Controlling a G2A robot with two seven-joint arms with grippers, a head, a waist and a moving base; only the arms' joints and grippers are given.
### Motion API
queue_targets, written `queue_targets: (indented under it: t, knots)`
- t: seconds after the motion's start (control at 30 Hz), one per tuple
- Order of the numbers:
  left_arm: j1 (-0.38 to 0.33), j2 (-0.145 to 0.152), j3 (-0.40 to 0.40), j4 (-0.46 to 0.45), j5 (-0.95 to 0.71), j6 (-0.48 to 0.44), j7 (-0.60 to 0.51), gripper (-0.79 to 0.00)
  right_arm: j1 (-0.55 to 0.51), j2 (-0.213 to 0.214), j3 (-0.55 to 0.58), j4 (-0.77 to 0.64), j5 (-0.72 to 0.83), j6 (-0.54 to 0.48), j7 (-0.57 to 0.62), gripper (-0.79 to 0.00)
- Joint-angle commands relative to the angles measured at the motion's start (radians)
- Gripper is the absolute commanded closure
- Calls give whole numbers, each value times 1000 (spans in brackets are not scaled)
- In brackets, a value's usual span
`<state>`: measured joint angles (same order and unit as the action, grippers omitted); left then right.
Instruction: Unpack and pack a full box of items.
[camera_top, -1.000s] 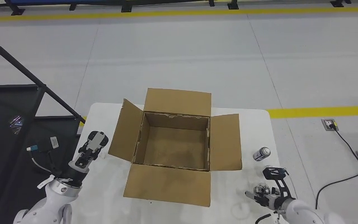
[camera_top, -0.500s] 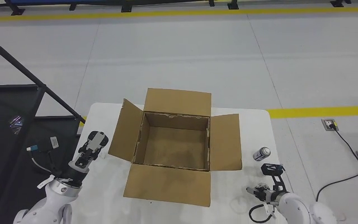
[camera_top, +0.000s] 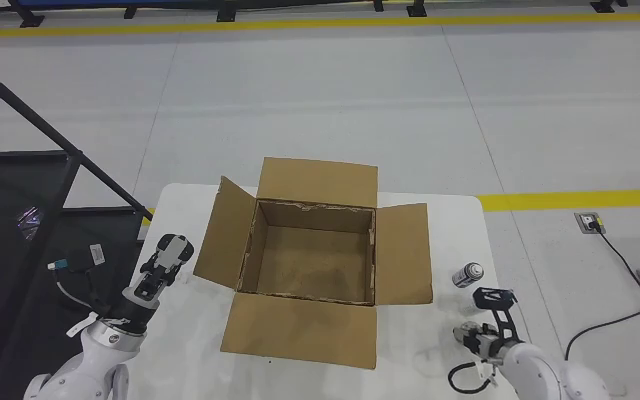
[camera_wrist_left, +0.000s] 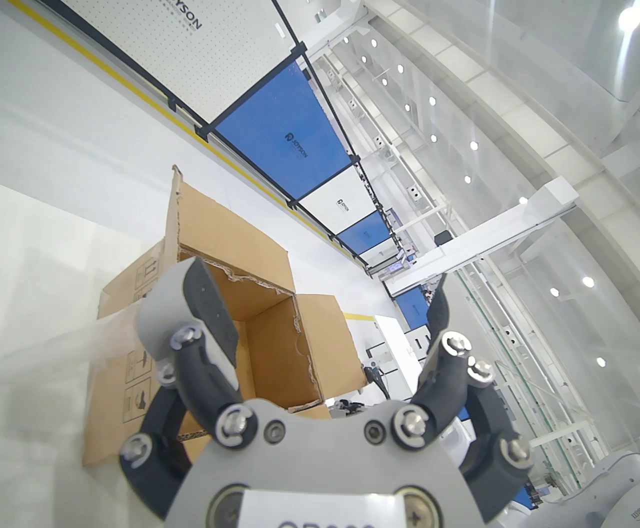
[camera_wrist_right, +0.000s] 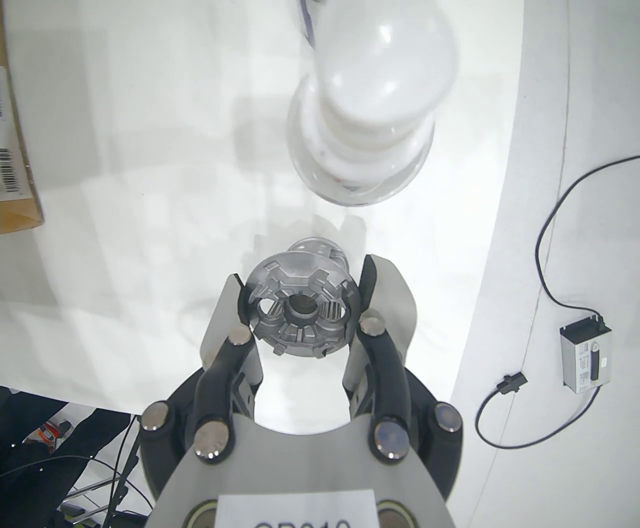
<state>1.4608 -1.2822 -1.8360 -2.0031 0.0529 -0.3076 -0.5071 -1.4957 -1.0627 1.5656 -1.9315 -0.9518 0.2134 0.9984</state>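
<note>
An open cardboard box (camera_top: 300, 332) stands mid-table with all flaps folded out; its inside looks bare. The box (camera_wrist_left: 260, 250) also fills the space ahead of my left gripper (camera_wrist_left: 320, 295), which is open and holds nothing. In the top view my left gripper (camera_top: 166, 258) hovers just left of the box's left flap. My right gripper (camera_wrist_right: 305, 285) is shut on a round metal gear-like part (camera_wrist_right: 305, 312) above the table's near right corner, seen from above as the right gripper (camera_top: 478, 333). A small clear bottle with a white cap (camera_wrist_right: 370, 125) stands just beyond it, and a can stands right of the box.
The white table (camera_top: 430, 212) ends close to the right gripper, with its right edge (camera_wrist_right: 500, 200) beside it. A cable and a grey power box (camera_wrist_right: 585, 357) lie on the floor past that edge. A black frame and cloth (camera_top: 40, 200) stand left of the table.
My right gripper has shifted slightly right and away from me and closed on the metal part. The left arm, box and can have not moved.
</note>
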Motion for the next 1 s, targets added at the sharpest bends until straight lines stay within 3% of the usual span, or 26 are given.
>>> queue_targets:
  t: [0.0, 0.27, 0.5, 0.7, 0.83, 0.97]
  knots:
    - [0, 0, 0, 0, 0, 0, 0, -785, -30, 3, 29, -58, 27, -43, -5, 0]
    - [0, 0, 0, 0, 0, 0, 0, -785, -88, 14, 160, -316, 135, -174, 32, 0]
    - [0, 0, 0, 0, 0, 0, 0, -785, 55, 15, 114, -419, 134, -86, 59, 0]
    - [18, 1, -13, -6, -1, -1, 29, -785, 319, 6, -90, -379, 129, 5, 107, 0]
    - [51, 3, -41, -12, -14, -8, 60, -785, 528, -12, -291, -267, 102, 38, 168, 0]
    - [86, 5, -68, -18, -30, -24, 78, -785, 754, -56, -527, -90, 103, 95, 180, 0]
